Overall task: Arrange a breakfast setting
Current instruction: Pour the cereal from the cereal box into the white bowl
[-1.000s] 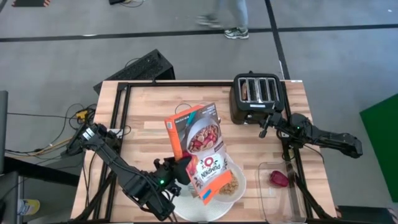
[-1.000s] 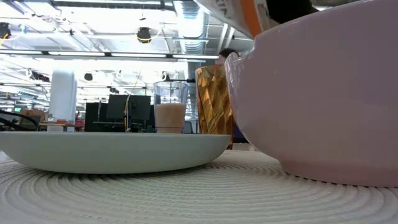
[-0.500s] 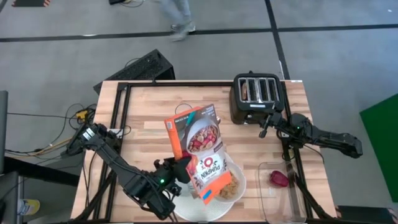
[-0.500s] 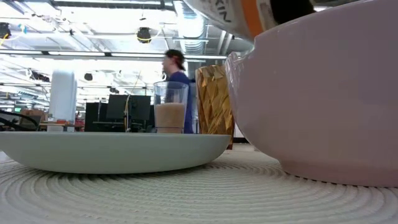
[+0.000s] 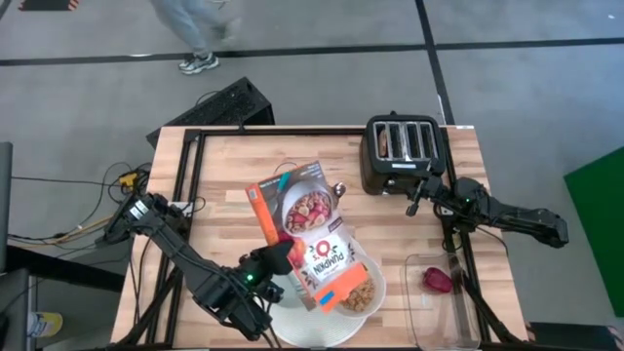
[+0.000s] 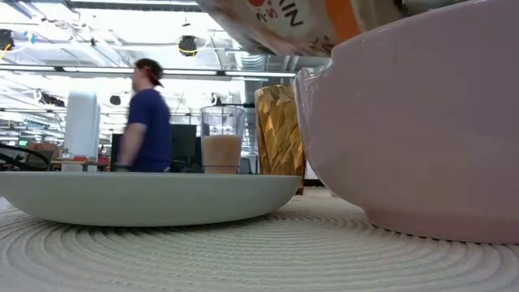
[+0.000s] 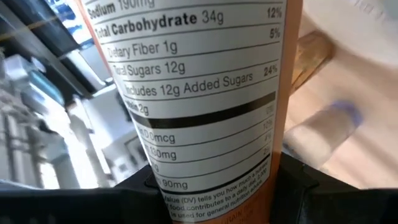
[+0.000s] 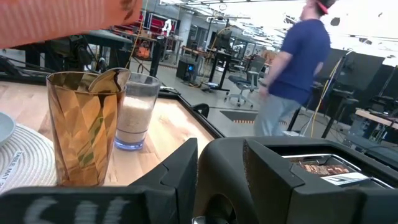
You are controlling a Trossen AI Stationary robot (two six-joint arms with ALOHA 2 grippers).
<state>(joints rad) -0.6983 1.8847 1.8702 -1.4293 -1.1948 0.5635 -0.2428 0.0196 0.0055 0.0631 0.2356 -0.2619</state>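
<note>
The table (image 5: pixel 224 166) is pale planked wood with a matt finish. The cereal box (image 5: pixel 310 234) held by the left gripper (image 5: pixel 276 259) is printed cardboard with a slight sheen. The white bowl (image 6: pixel 422 130) under the box looks smooth and glazed. The toaster (image 5: pixel 403 148) just beside the right gripper (image 5: pixel 413 203) is glossy black. The placemat (image 6: pixel 243 255) is ribbed, woven-looking.

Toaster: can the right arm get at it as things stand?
Probably yes. The right claw sits just beside the toaster, nothing between them; the left claw, holding the cereal box, is well clear.
</note>
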